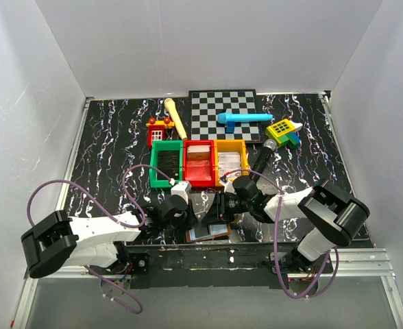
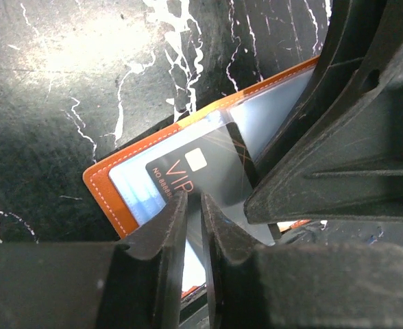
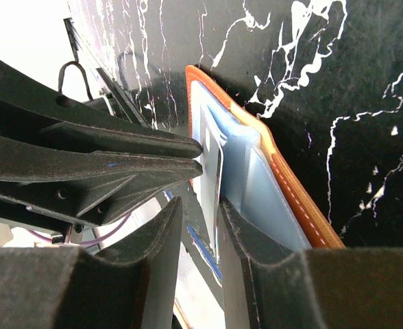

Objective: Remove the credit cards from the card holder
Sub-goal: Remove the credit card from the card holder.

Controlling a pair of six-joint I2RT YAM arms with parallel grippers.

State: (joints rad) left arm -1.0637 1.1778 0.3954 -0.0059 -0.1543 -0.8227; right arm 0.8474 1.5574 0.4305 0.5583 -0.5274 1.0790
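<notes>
Mid-extraction, the card holder lies open at six o'clock on the desk, the left pincer nearly closed at the black VIP card, grip unclear, and the right pincer part-open astride that card's edge, so next likely calls for pinning the holder and drawing the card out.
</notes>
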